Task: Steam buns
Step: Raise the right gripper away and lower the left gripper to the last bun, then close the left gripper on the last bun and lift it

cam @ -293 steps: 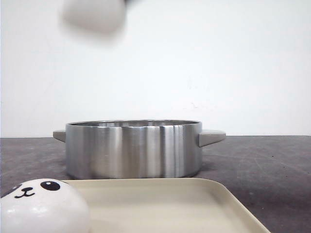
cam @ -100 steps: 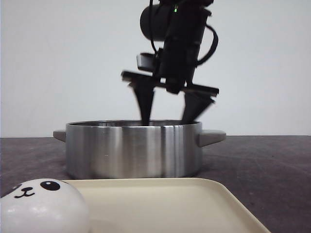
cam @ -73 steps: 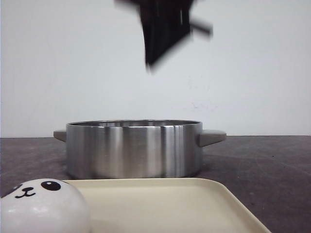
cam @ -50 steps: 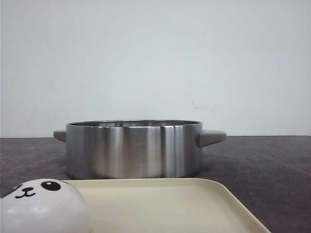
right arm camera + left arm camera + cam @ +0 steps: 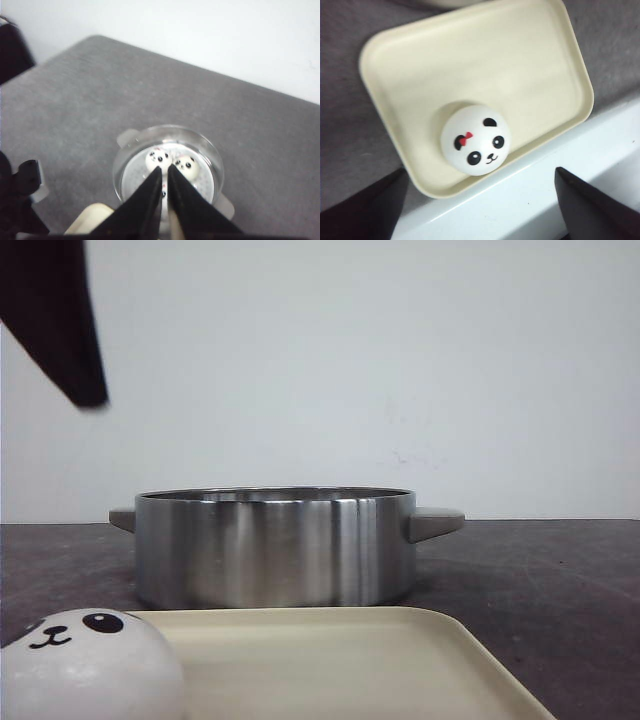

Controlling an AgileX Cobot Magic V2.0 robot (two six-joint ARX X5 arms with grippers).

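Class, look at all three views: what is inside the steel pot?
The right wrist view shows three panda buns lying inside the pot. The right gripper covers part of the pot floor, so more may lie there. In the front view the pot wall hides the inside.

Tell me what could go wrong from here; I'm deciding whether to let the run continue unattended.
1. The last bun sits near the tray edge closest to the table's edge; a clumsy grasp by the open left gripper might push it off.
2. The pot already holds at least three buns, with the third partly hidden behind the right gripper, so another drop may land on one and roll.
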